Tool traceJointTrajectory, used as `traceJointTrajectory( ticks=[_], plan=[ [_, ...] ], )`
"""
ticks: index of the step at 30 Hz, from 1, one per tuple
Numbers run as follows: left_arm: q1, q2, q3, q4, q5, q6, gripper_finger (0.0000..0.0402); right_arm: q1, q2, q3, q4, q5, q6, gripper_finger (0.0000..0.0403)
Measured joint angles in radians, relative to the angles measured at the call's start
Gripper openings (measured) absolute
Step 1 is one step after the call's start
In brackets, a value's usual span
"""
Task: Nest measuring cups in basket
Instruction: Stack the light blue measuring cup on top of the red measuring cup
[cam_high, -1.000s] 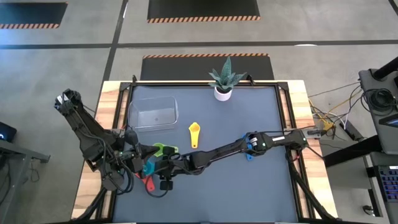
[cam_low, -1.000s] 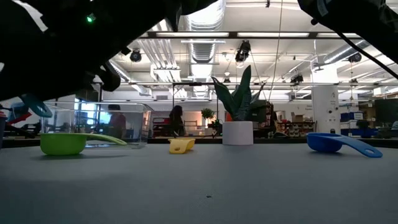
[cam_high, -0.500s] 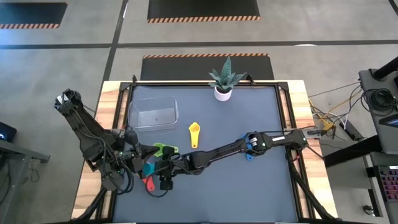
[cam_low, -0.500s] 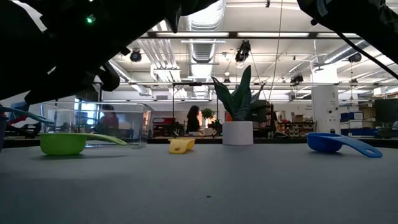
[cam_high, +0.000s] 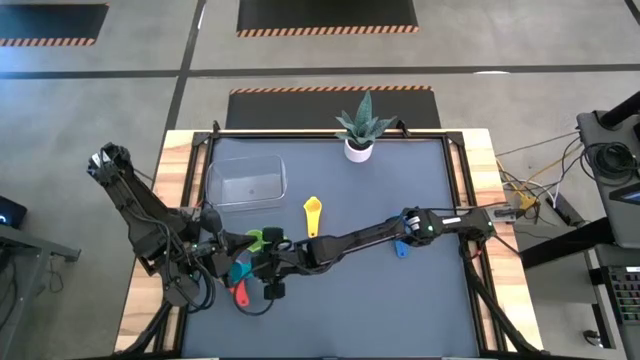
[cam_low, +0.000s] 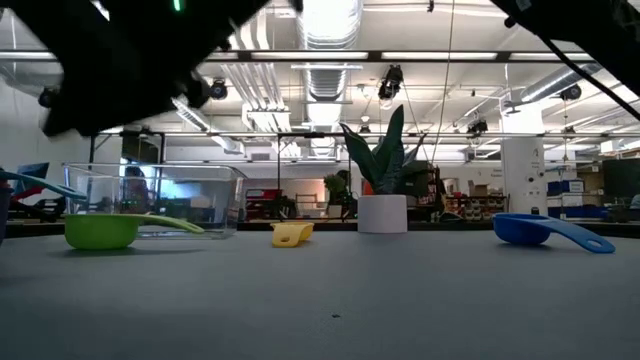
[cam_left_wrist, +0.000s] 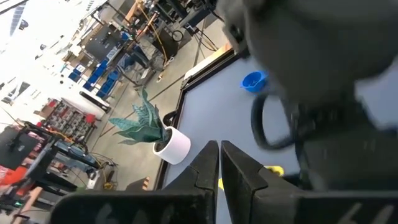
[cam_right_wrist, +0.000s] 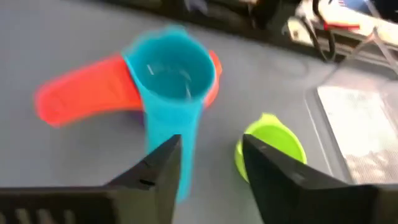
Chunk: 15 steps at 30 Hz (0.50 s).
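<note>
Since a second ago my right arm has drawn back a little toward the middle of the table, so the green cup shows less of itself and the blue cup still lies partly under the arm.

From above, my right gripper (cam_high: 268, 272) sits over the cluster at the table's front left, just beside my left gripper (cam_high: 222, 262). The teal cup (cam_high: 240, 270) and the red cup (cam_high: 240, 293) lie under them, the green cup (cam_high: 256, 239) just behind. The yellow cup (cam_high: 313, 214) lies alone near the centre, the blue cup (cam_high: 401, 248) farther right. The clear basket (cam_high: 246, 181) stands at the back left, and none of the cups I can see is in it; a potted plant (cam_high: 359, 129) is at the back edge.

At table level the green cup (cam_low: 102, 230) rests in front of the basket (cam_low: 152, 198), then the yellow cup (cam_low: 291, 234), the white plant pot (cam_low: 382, 213) and the blue cup (cam_low: 540, 230) in a row. A teal handle (cam_low: 40, 184) pokes in at the left edge.

My left wrist camera shows my left fingers (cam_left_wrist: 205, 171) pressed together on nothing.

My right wrist camera shows my fingers (cam_right_wrist: 160, 163) spread, with the teal cup (cam_right_wrist: 170, 67) beyond them lying on the red cup (cam_right_wrist: 81, 92), its handle reaching toward the gap; I grip nothing. The green cup (cam_right_wrist: 273, 146) lies beside the basket (cam_right_wrist: 357, 124).
</note>
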Motion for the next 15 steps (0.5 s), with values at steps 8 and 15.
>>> traceJointTrajectory(
  ticks=[8,15],
  plan=[
    [-0.022,0.000,0.000,-0.001,0.136,-0.189,0.0000,-0.031,-0.040,-0.003,-0.189,0.000,-0.132,0.0017],
    [-0.022,0.000,0.014,-0.064,0.371,-0.462,0.0000,-0.024,-0.077,-0.007,-0.398,-0.001,-0.163,0.0009]
  ],
)
